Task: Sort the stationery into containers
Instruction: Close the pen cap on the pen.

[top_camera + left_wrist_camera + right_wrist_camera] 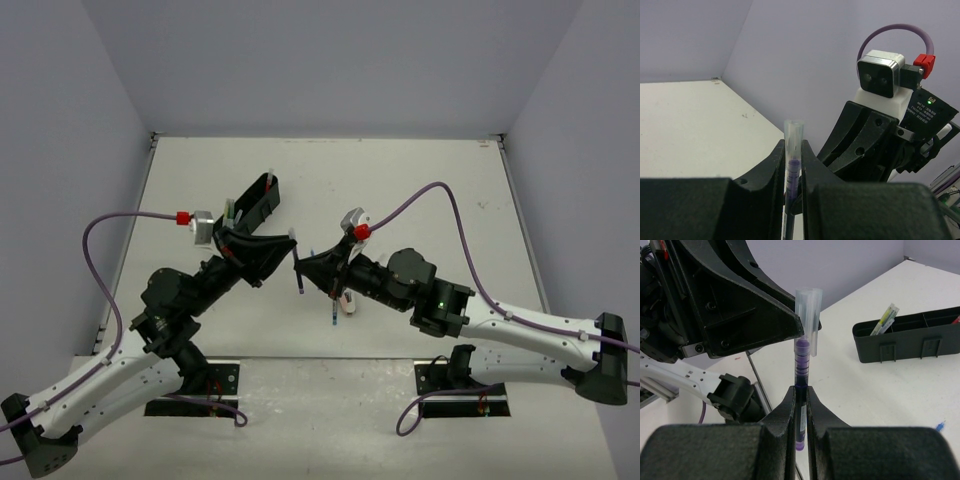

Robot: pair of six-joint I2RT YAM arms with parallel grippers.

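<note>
The table (420, 190) is carrying the black organiser tray (262, 197) at about eleven o'clock from its middle, close behind the left arm, likely where the stationery is heading. Over the middle, the left gripper (792, 160) and right gripper (801, 400) are meeting nose to nose, both pinching one upright purple pen (801, 365), the left by the clear cap and the right lower on the barrel. This looks like a handover toward the tray-side arm, while loose pens (333, 312) are lying at five o'clock.

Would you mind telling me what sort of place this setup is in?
Probably a robotics lab test cell: plain walls box in a white table, with a left arm and right arm bolted at its near edge.
</note>
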